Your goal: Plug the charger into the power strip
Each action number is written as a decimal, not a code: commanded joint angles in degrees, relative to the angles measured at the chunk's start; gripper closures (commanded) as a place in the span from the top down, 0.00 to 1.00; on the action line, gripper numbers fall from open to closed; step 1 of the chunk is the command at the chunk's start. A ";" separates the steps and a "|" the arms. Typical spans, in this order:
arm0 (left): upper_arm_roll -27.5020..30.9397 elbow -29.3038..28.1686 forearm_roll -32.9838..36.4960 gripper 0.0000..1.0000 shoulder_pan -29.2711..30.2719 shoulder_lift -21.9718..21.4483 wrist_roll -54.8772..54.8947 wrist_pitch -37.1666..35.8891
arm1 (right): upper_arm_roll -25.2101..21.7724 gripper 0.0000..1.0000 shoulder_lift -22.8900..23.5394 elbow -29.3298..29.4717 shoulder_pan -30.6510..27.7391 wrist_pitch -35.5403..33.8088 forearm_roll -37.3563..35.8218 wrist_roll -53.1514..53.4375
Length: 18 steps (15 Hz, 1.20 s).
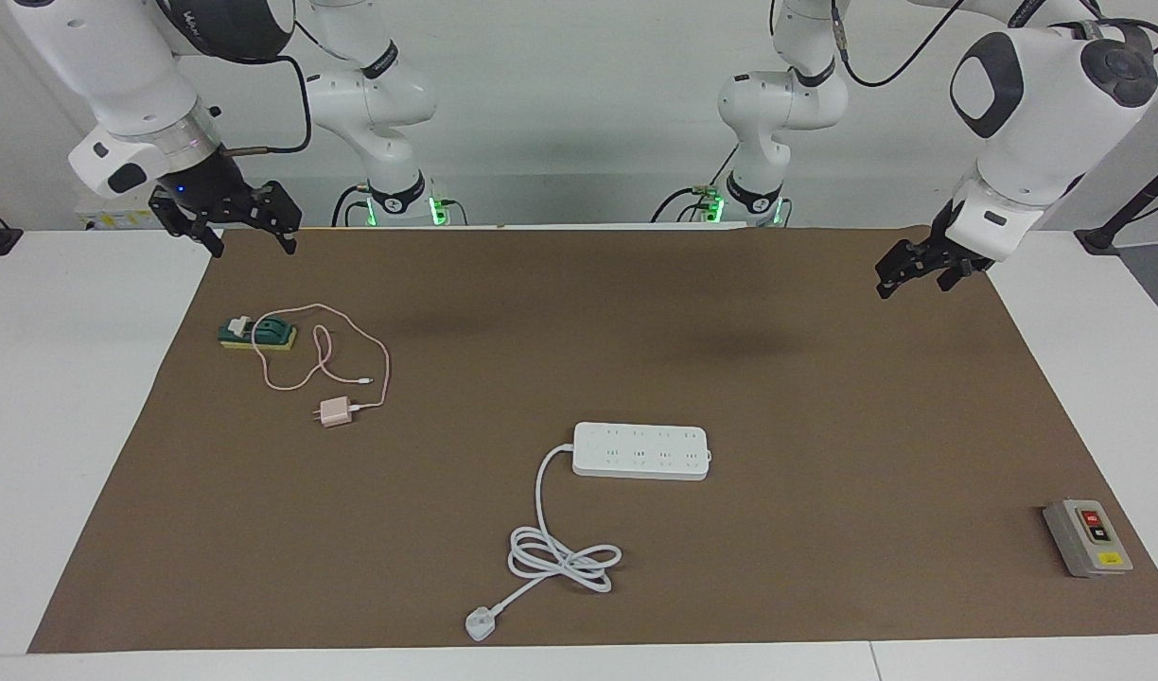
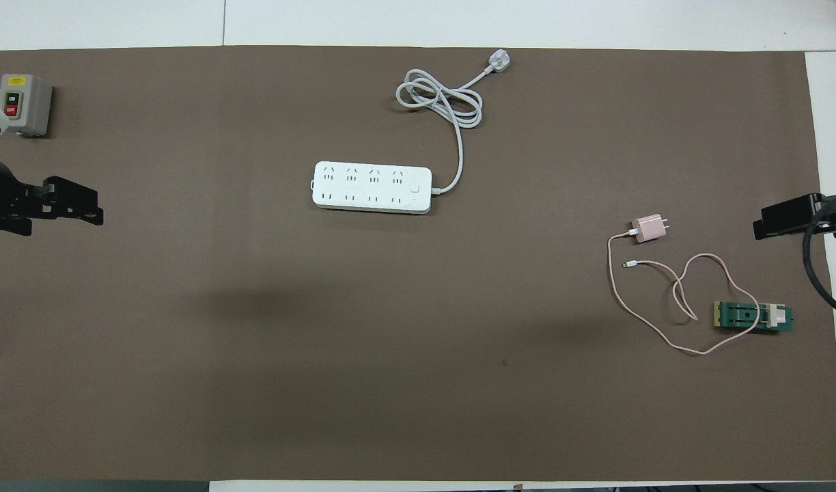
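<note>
Charger [image 1: 334, 412] is lying on the brown mat [image 1: 825, 397] toward the right arm's end of the table, farther from the robots than the green-and-yellow block [image 1: 258, 333] and well apart from everything it needs to reach. Starting nearest the robots, the right gripper [image 1: 250, 236] is hanging over the mat's edge, its jaws standing wide with nothing between them, and the left gripper [image 1: 905, 274] is waiting over the other end, also spread open and empty. Next out is the block, with the thin pink cable [image 1: 352, 340] looping across it and curling back to the pink cube. From the right gripper the charger is sitting farther out on the table and a little toward the middle, so the right arm looks the nearer one for the pick. Its two prongs are pointing toward the right arm's end, away from the power strip [image 1: 640, 451], so I judge a turn will be needed before insertion. Farther still, the strip is resting sockets-up mid-table, its long axis running from one arm's end toward the other, its white cord [image 1: 541, 511] trailing away to a coil and plug. Farthest out, the grey switch box [image 1: 1087, 537] is sitting at the left arm's end.
</note>
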 commanded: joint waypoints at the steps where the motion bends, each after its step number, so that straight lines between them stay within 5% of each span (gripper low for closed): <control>1: 0.53 -0.90 -0.51 1.00 -0.65 -1.01 0.28 0.91 | -0.31 1.00 -0.34 -0.21 -0.14 0.11 -0.64 0.40; 12: 0.17 -1.16 -0.51 1.00 -2.05 -1.01 0.19 1.09 | -1.54 1.00 -0.25 -0.21 -0.14 1.24 -0.55 2.41; 18: 0.09 -1.51 -0.51 1.00 -2.50 -1.45 0.81 0.83 | 0.13 1.00 -0.34 -2.31 0.38 1.69 -0.29 29.62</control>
